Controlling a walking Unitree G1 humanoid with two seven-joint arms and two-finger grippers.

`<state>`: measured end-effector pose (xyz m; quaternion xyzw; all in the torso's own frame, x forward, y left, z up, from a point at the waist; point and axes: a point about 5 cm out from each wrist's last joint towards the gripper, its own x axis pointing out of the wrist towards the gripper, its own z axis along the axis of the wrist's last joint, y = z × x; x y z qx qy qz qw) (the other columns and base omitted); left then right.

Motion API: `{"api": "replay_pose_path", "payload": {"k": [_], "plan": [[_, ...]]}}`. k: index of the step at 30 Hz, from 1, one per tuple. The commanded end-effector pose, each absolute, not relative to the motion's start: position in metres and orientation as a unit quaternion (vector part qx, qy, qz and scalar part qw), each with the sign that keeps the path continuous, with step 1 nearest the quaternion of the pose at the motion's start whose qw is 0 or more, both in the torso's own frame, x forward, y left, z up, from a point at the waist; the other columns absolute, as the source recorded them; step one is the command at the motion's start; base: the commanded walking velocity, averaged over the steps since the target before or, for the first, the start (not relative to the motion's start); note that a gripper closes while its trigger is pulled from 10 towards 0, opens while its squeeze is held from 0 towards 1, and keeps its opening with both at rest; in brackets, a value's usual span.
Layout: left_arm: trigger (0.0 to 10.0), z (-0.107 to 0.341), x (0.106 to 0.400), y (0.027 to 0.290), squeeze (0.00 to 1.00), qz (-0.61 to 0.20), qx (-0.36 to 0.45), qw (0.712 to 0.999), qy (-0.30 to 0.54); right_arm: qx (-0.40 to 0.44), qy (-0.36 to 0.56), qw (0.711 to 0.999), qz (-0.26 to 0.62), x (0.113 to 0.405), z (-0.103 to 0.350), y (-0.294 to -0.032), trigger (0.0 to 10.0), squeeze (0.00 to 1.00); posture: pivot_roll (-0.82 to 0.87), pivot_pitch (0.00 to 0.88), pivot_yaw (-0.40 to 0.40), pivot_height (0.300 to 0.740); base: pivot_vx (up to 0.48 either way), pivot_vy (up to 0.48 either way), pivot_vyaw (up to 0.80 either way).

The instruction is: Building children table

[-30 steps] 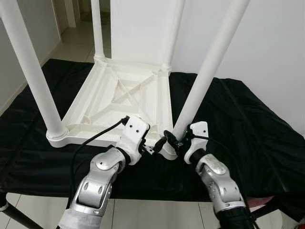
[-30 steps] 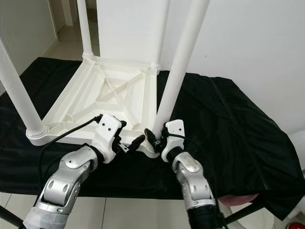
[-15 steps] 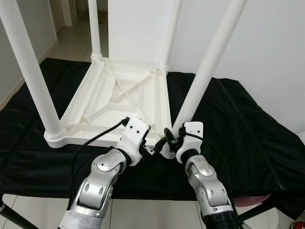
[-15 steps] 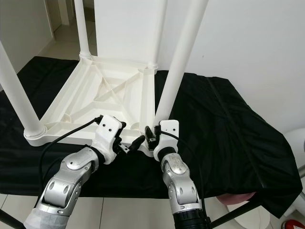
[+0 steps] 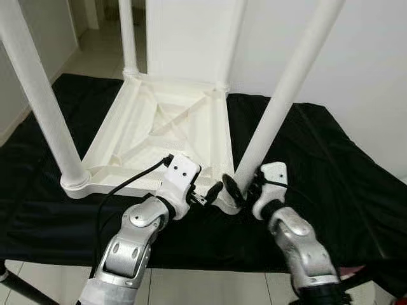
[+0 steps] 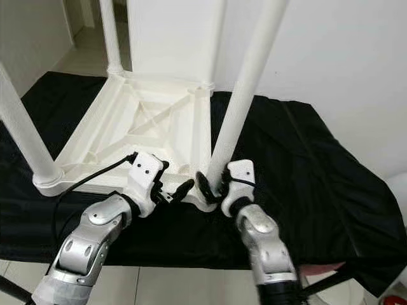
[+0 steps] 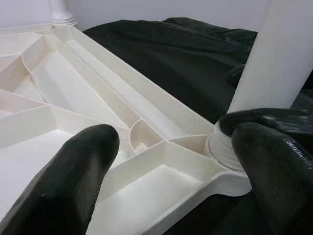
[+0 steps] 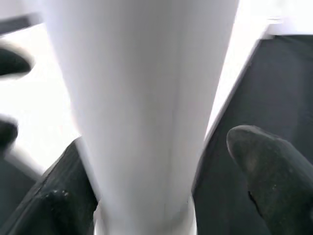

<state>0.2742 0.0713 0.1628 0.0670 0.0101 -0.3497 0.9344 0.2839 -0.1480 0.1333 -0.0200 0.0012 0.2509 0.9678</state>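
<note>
A white children's table lies upside down, and its flat top [image 5: 159,127] rests on a black cloth. All its legs stand upright. My right gripper [image 5: 238,190] is open at the base of the near right leg [image 5: 280,101], one black finger [image 8: 269,166] on each side of the leg [image 8: 142,98]. My left gripper [image 5: 213,194] is open just left of it, its fingers [image 7: 73,171] straddling the same corner socket [image 7: 220,147] of the tabletop. The two grippers nearly meet at that corner.
The black cloth [image 5: 331,165] covers a low platform whose front edge runs right below my arms. A white wall stands behind and to the right. Tiled floor and a doorway lie at the back left. A black stand leg [image 5: 19,289] slants at the lower left.
My right forearm has swung out to the right while its gripper stays at the leg's base. The left arm has held still. The camera has shifted slightly.
</note>
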Motion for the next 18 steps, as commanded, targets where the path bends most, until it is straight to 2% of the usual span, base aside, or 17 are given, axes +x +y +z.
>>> {"api": "replay_pose_path", "payload": {"k": [1, 4, 5, 6, 12, 18], "plan": [[10.0, 0.167, 0.274, 0.070, 0.00, -0.331, 0.068, 0.941, 0.001, -0.013, 0.004, 0.966, 0.257, 0.282, 0.130, -0.150, 10.0, 0.00, 0.00, 0.000, -0.114, 0.740, 0.000, 0.000, 0.00], [10.0, 0.169, 0.275, 0.072, 0.00, -0.338, 0.074, 0.938, -0.002, -0.041, -0.003, 0.933, 0.359, 0.281, 0.133, -0.150, 10.0, 0.00, 0.00, 0.000, -0.110, 0.740, 0.000, 0.000, 0.00], [10.0, 0.169, 0.275, 0.072, 0.00, -0.338, 0.074, 0.938, -0.002, -0.041, -0.003, 0.933, 0.359, 0.281, 0.133, -0.150, 10.0, 0.00, 0.00, 0.000, -0.110, 0.740, 0.000, 0.000, 0.00], [10.0, 0.170, 0.273, 0.073, 0.00, -0.353, 0.077, 0.932, -0.003, -0.072, -0.001, 0.909, 0.410, 0.285, 0.134, -0.149, 10.0, 0.00, 0.00, 0.000, -0.108, 0.740, 0.000, 0.000, 0.00], [10.0, 0.169, 0.267, 0.071, 0.00, -0.377, 0.079, 0.923, -0.002, -0.088, 0.008, 0.896, 0.435, 0.292, 0.132, -0.149, 10.0, 0.00, 0.00, 0.000, -0.109, 0.740, 0.000, 0.000, 0.00], [10.0, 0.163, 0.246, 0.073, 0.00, -0.440, 0.099, 0.892, 0.013, -0.105, 0.015, 0.895, 0.433, 0.316, 0.126, -0.140, 10.0, 0.00, 0.04, 0.000, -0.133, 0.740, 0.000, 0.000, 0.00]]}}
